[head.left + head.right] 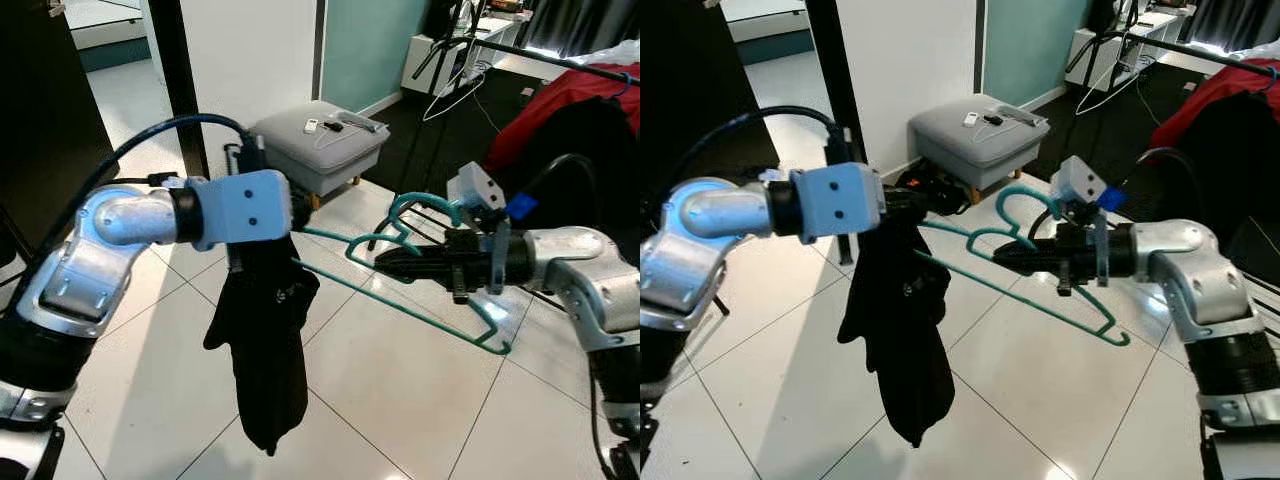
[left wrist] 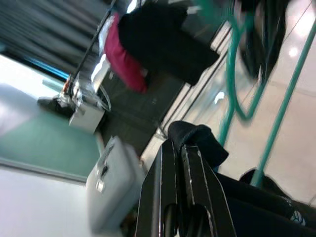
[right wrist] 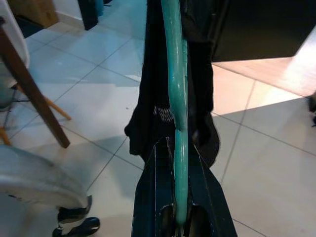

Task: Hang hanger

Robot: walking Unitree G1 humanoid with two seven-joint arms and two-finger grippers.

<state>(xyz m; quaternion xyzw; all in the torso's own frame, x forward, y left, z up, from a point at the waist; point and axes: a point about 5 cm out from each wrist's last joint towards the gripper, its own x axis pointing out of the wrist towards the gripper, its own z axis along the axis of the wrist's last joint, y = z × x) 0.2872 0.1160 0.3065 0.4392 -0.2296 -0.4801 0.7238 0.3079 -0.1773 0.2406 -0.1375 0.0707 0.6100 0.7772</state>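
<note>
A teal hanger [image 1: 420,290] is held mid-air above the tiled floor, right gripper [image 1: 392,263] jaws clenched on it. Left gripper [image 1: 902,205] jaws clamp its black garment [image 1: 262,345], which may slide off if tilted.

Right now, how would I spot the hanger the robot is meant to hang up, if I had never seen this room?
Look above the white tiled floor, in front of the grey footstool, where the two silver arms meet. The right gripper is shut on a thin teal hanger, held tilted in the air. A black garment droops from its far end, pinched by the left gripper; nothing else nearby is teal wire.
</note>
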